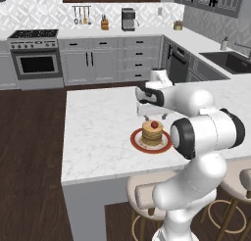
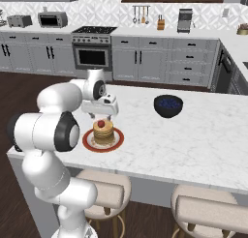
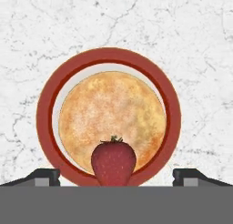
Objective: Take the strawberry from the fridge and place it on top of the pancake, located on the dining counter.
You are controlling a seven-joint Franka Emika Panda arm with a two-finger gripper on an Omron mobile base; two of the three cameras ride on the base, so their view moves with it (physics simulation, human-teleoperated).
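The strawberry (image 1: 154, 124) (image 2: 100, 124) (image 3: 113, 160) sits on top of the pancake (image 1: 152, 132) (image 2: 103, 133) (image 3: 109, 114), a golden stack on a red-rimmed plate (image 1: 138, 143) (image 2: 88, 141) (image 3: 45, 104). The plate rests on the white marble dining counter (image 1: 98, 127) (image 2: 193, 135) (image 3: 36, 32). My gripper (image 1: 154, 116) (image 2: 100, 115) (image 3: 116, 175) hovers just above the berry and is open. In the hand view its fingertips (image 3: 43, 175) stand wide apart on either side, touching nothing.
A dark blue bowl (image 2: 168, 106) stands on the counter to the right of the plate. Round pale stools (image 1: 142, 196) (image 2: 104, 188) sit under the near edge. Stove (image 1: 34, 59) and sink (image 1: 228, 59) lie beyond.
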